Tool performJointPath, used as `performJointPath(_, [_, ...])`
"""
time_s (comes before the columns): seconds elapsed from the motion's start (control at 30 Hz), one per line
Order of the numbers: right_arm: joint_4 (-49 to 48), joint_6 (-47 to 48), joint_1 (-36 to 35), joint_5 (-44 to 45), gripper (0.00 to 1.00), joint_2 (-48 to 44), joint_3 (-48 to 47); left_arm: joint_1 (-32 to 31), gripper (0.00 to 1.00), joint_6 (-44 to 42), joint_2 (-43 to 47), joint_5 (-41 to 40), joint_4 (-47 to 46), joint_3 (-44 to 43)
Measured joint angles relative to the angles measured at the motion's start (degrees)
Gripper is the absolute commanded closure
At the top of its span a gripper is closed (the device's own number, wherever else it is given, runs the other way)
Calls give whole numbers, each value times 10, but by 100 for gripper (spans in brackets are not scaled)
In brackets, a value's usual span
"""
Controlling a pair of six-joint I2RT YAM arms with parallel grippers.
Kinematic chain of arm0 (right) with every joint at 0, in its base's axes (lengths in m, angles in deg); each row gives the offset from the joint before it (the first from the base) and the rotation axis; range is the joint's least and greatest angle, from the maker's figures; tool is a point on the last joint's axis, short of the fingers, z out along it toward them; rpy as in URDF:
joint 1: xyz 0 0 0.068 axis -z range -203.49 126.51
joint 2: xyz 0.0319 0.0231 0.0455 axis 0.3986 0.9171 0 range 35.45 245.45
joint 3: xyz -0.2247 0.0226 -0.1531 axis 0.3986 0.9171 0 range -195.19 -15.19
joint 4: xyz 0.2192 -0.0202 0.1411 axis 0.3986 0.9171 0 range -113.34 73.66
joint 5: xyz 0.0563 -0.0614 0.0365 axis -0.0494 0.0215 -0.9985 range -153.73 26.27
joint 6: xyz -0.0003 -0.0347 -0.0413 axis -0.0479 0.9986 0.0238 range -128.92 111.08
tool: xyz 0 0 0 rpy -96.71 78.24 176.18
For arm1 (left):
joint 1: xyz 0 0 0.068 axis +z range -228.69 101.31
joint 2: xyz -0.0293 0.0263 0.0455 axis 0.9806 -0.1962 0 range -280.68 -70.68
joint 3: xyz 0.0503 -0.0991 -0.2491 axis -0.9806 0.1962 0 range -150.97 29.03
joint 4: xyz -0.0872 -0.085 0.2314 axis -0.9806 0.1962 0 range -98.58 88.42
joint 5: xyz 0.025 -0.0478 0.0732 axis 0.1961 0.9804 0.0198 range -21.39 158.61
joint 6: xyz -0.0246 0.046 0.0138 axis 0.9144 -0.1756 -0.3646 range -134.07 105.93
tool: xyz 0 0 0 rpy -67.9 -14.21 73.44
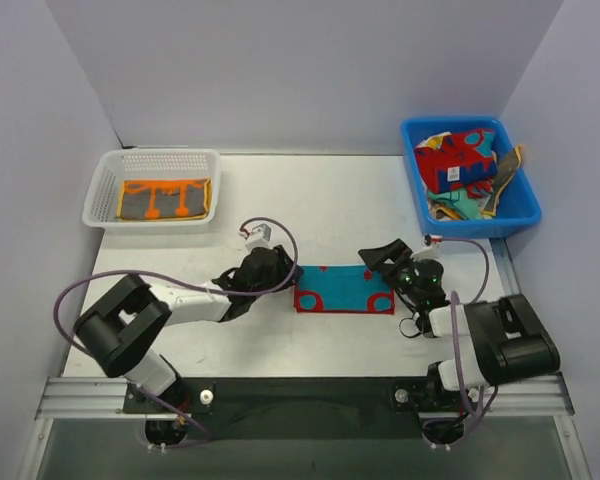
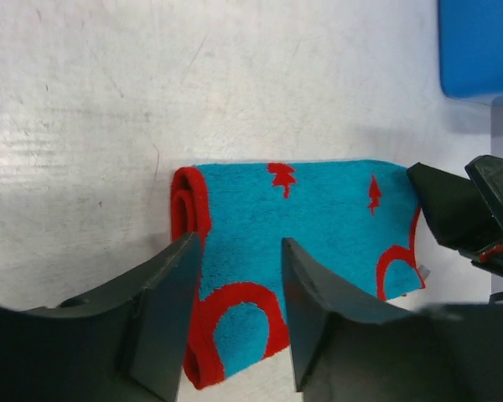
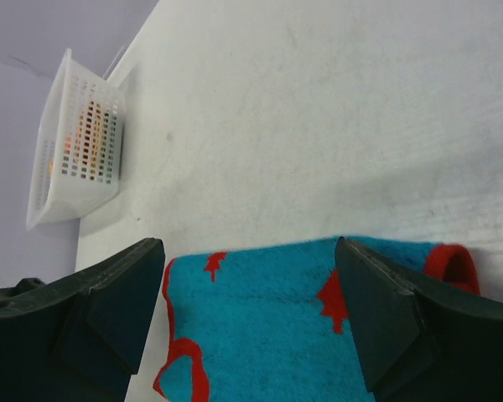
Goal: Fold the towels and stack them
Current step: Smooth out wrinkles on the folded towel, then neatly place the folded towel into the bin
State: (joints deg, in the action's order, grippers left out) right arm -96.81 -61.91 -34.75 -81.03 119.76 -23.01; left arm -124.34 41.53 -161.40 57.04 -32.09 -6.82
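no legible text, brand, number or sign in any view, small white tag [image 2: 421,271] at the right edge of the teal and red towel [image 2: 318,218], lower right of the left wrist view, too small to read

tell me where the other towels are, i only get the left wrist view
Observer: One folded orange and grey towel lies in the white basket at the far left of the table.
Operator: any more
Observer: The blue bin at the far right holds crumpled towels, with a red towel on top.
Operator: is the right tool open
Observer: Yes. The right wrist view shows the right tool open, its fingers spread wide over the blue towel.
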Motion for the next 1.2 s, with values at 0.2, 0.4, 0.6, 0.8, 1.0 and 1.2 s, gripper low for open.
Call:
performJointPath(0.2, [374,148,-21,9,18,-179,-169,5,13,-59,122,-19,120,-54])
performJointPath(0.4, [661,299,-166,56,24,-176,-355,92,3,-122,243,-23,264,-89])
performJointPath(0.6, [826,382,-346,115,35,-27,-477,265,2,-203,318,25,403,-89])
performJointPath(0.8, [900,422,-432,159,39,126,-561,360,3,-263,360,71,464,-62])
performJointPath(1.0, [945,452,-465,188,44,218,-626,364,2,-288,358,100,493,-36])
performJointPath(1.2, [965,468,-477,214,61,267,-661,364,3,-286,327,136,492,-36])
